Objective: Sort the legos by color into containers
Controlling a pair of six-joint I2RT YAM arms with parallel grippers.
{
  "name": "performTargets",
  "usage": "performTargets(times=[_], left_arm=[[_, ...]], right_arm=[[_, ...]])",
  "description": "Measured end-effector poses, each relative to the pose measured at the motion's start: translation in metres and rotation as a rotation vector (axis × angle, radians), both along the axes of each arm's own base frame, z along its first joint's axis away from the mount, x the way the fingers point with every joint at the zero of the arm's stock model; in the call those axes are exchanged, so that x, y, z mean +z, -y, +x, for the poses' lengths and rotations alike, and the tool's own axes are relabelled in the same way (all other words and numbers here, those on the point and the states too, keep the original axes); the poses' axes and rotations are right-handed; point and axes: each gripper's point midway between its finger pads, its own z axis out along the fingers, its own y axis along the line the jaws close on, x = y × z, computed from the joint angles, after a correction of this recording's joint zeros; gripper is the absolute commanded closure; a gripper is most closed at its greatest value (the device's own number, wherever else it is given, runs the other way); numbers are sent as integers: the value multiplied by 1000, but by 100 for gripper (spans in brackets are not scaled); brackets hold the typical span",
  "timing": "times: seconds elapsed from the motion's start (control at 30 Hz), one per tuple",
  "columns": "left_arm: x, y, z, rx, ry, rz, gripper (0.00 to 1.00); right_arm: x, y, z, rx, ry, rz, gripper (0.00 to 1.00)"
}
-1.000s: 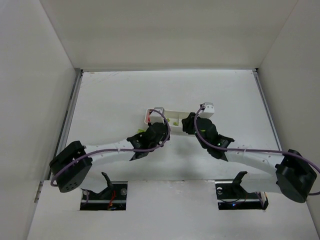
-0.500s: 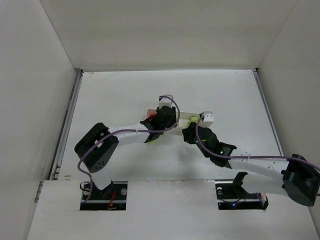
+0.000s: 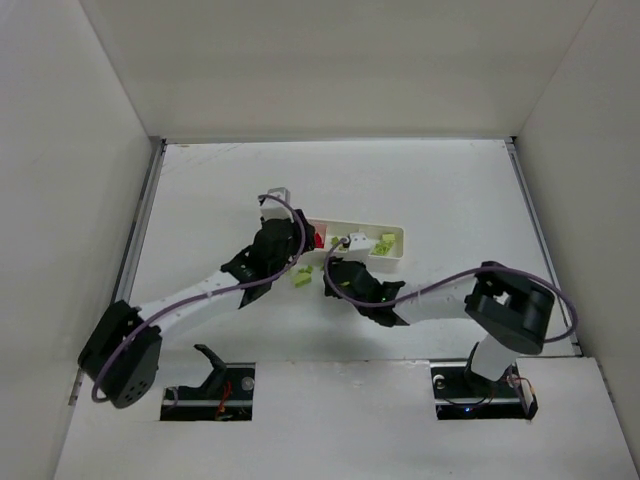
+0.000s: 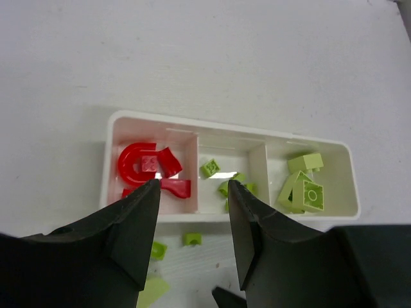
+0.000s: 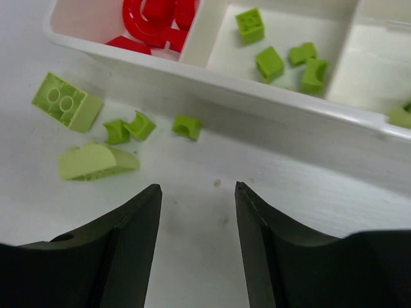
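Note:
The white tray (image 4: 226,216) has three compartments. Red legos (image 4: 142,165) lie in its left one, small lime-green legos (image 4: 210,168) in the middle one, larger green ones (image 4: 307,189) in the right one. Several green legos (image 5: 69,101) lie loose on the table just in front of the tray (image 5: 270,101), among them a small one (image 5: 187,126) and a curved one (image 5: 96,160). My left gripper (image 4: 192,186) is open and empty above the tray's near left edge. My right gripper (image 5: 198,187) is open and empty, low over bare table right of the loose legos.
In the top view the tray (image 3: 399,248) sits mid-table with both grippers, left (image 3: 288,246) and right (image 3: 338,280), close together at its left end. The loose green legos (image 3: 300,276) lie between them. White walls enclose the table.
My left arm has swung left, from over the tray to its left end. My right arm has moved down and a little left, from the tray's right end to its front left. More of the tray shows.

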Motion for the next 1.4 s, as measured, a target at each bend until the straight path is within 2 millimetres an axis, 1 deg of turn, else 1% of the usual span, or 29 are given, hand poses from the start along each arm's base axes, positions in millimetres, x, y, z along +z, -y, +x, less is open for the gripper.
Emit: performTargets(times=[0.07,0.13,0.27,0.37,0.47,0.53,0.6,0.67,0.73,0.77,0.83,0.93,1.07,1.17,1.23,1.33,1.4], left_arm=[[-1,-16,-13,18,10,-14,56],[-12,-32,-27,35,-3,-10,56],[-33,-57,-50,60,-43,4,56],[-43,-68,-65,62,-63,8,54],[-53,-71,-79,47,-80,10,52],[-61,-71,-87,35,-98,17,50],[-70,-70,-94,20,-120,27,48],[-74,-67,-99,2,-134,35,47],[-75,-62,-102,-17,-135,35,46],[-76,-61,-104,-24,-138,39,46],[-80,-60,-105,-28,-149,51,46],[-87,-60,-105,-27,-166,65,46],[-95,-59,-104,-23,-183,85,45],[-100,-58,-102,-21,-192,98,44],[-105,-56,-101,-22,-201,111,44],[-111,-52,-99,-28,-213,129,44],[-112,-49,-97,-31,-217,136,43]], right_arm=[[-7,-13,6,-1,2,-13,44],[-14,-21,10,-5,2,-29,42],[-25,-24,17,-24,9,-65,43],[-23,-26,23,-44,25,-71,44],[-22,-29,28,-58,38,-77,46],[-26,-31,31,-63,42,-89,49],[-26,-34,34,-69,48,-91,52],[-26,-37,37,-76,55,-93,54],[-26,-38,40,-87,63,-92,54],[-26,-38,41,-92,67,-94,56],[-27,-37,43,-101,74,-99,65],[-27,-35,45,-112,80,-107,73],[-25,-32,43,-112,84,-115,76],[-13,-21,30,-96,91,-116,76],[6,-16,20,-81,106,-90,76],[48,-13,13,-72,146,-8,75],[78,-11,12,-76,179,59,75]])
